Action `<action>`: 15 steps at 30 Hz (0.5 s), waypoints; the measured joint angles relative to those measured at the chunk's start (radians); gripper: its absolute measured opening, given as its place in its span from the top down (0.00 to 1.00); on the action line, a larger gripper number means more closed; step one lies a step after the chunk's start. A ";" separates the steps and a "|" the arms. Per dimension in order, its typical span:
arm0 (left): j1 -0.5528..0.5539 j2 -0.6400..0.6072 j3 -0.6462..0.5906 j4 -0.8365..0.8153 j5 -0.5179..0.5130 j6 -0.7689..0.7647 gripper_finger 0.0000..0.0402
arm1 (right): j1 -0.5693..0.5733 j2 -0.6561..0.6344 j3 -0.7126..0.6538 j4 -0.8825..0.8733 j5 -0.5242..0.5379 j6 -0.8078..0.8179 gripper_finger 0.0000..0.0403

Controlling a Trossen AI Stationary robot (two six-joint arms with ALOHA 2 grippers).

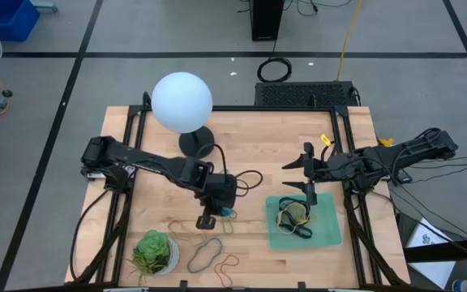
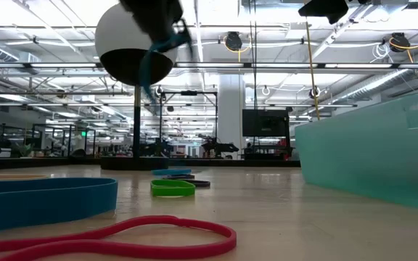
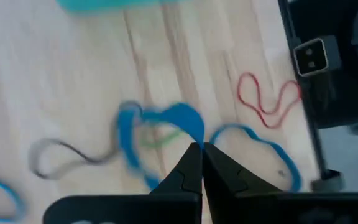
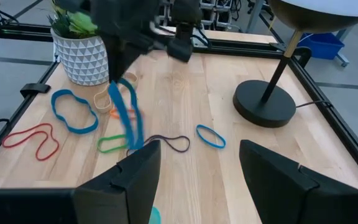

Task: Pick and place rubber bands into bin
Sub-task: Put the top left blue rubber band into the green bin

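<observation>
- Wooden table [image 1: 242,134] on a grey floor carries every item you need to check.
- Note the blue rubber band [image 4: 126,115]: it hangs clear of the table, pinched at its top.
- Note the left gripper [image 3: 197,151]: its fingers are clenched on that blue rubber band, above the table's front-centre area.
- Locate the loose rubber bands [image 4: 73,115] on the wood around and below it: blue, red, green, tan and dark loops, lying apart from one another.
- Locate the bin [image 1: 327,231]: it sits at the table's front right and already contains several bands [image 1: 294,217].
- Note the right gripper [image 1: 308,174]: its fingers are about half open and hold nothing, above the bin's rear edge.
- Observe the potted succulent [image 1: 154,251] at front left and the globe lamp [image 1: 182,101] at the rear.
</observation>
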State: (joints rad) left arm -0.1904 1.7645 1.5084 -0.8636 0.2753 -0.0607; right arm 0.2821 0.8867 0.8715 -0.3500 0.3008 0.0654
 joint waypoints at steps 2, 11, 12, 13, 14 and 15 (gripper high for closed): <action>-0.003 0.000 0.033 0.000 -0.083 0.037 0.99 | 0.000 0.000 0.000 0.000 0.000 -0.002 0.47; 0.008 -0.047 0.040 0.238 -0.401 0.104 0.99 | 0.000 0.000 -0.092 0.168 0.000 -0.157 0.47; 0.009 -0.053 0.041 0.260 -0.433 0.105 0.99 | 0.000 0.000 -0.126 0.225 0.001 -0.180 0.47; 0.009 -0.058 0.040 0.268 -0.458 0.105 0.99 | 0.000 0.000 -0.164 0.298 0.003 -0.211 0.47; 0.009 -0.060 0.039 0.289 -0.471 0.110 0.99 | 0.000 0.004 -0.200 0.373 0.006 -0.254 0.47; 0.010 -0.061 0.040 0.330 -0.475 0.112 0.99 | 0.000 0.005 -0.239 0.447 0.009 -0.291 0.47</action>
State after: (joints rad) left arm -0.1801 1.7039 1.5479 -0.5335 -0.1995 0.0512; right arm 0.2821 0.8920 0.6322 0.0969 0.3098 -0.2258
